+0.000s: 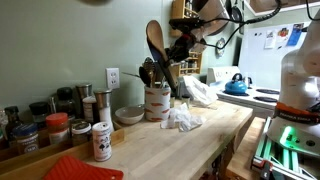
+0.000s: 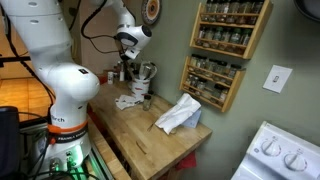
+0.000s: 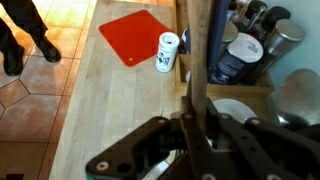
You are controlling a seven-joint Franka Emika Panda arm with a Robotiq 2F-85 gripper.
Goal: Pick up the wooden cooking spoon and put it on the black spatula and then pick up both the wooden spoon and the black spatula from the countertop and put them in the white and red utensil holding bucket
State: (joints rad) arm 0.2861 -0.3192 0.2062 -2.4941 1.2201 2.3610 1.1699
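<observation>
Panda arm reaches over butcher-block countertop. Wall spice racks behind. Red mat at counter end. Crumpled white cloth just beside utensil bucket; grey bowl, white shaker, spice jars on its other side. Bucket crowded with dark utensils. Gripper pinched tight on wooden cooking spoon handle; spoon tilted, bowl up, above bucket. Dark strip runs alongside handle in wrist view; black spatula or not, cannot tell.

Gripper tight on wooden spoon, red mat in bkgd.
</observation>
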